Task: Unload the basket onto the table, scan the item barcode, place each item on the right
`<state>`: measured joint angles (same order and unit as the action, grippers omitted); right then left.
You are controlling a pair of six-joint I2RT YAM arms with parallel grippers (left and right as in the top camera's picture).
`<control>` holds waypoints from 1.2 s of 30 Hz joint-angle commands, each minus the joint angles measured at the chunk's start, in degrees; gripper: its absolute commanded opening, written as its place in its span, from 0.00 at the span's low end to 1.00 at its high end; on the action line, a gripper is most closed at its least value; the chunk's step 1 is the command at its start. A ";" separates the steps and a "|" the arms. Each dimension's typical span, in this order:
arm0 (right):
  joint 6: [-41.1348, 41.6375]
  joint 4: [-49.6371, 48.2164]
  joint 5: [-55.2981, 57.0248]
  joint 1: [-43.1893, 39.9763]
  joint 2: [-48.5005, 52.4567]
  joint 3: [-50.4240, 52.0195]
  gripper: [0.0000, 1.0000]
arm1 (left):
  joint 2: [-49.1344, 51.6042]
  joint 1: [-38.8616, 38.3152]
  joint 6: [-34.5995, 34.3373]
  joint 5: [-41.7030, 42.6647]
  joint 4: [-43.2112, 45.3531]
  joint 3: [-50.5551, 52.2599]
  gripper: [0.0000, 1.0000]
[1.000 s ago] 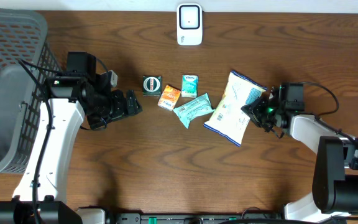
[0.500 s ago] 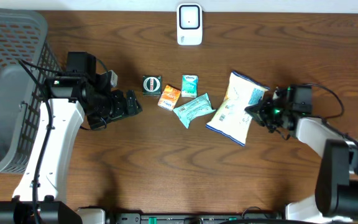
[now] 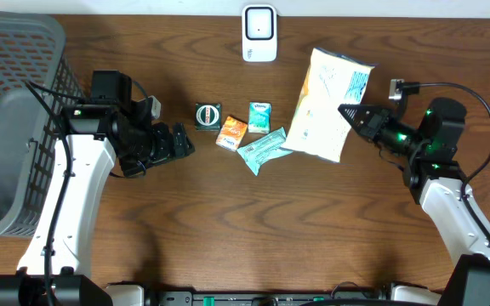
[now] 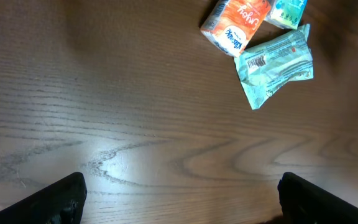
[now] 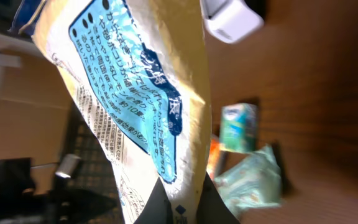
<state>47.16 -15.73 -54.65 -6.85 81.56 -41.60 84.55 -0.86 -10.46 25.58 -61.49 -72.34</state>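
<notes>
The right pincer (image 3: 348,114) is clamped on the edge of a bag of wipes, holding it, by the look of it, clear of the table (image 3: 228,221). The bag hangs to the right of the white scanner (image 3: 259,32) at the table's far edge, near it but apart. The left pincer (image 3: 184,141) stands wide apart and empty, well above bare wood, left of a tin (image 3: 207,116), an orange packet (image 3: 231,132) and two teal packs (image 3: 264,147).

The step in hand appears to be carrying the bag to the scanner. The wrist camera shows the bag's blue printed panel and fine text, with the scanner beyond its top corner, but no barcode can be picked out.

The next move likely calls for bringing the bag leftward in front of the scanner and turning it until the code faces the window. With the thin bag held by one edge, it may sag or swing.
</notes>
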 commanded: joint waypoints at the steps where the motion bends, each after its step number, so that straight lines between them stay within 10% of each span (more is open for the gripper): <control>1: 7.61 -2.69 -3.76 0.70 -1.09 -0.44 0.01 | 0.42 -0.13 0.76 0.33 -0.13 0.11 0.98; 36: 3.08 -12.22 7.63 16.98 -1.09 -0.52 0.01 | 0.42 -0.13 0.76 0.33 -0.13 0.11 0.98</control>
<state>51.03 -26.92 -48.07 9.89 81.56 -41.60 84.55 -0.86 -10.46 25.61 -61.49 -72.34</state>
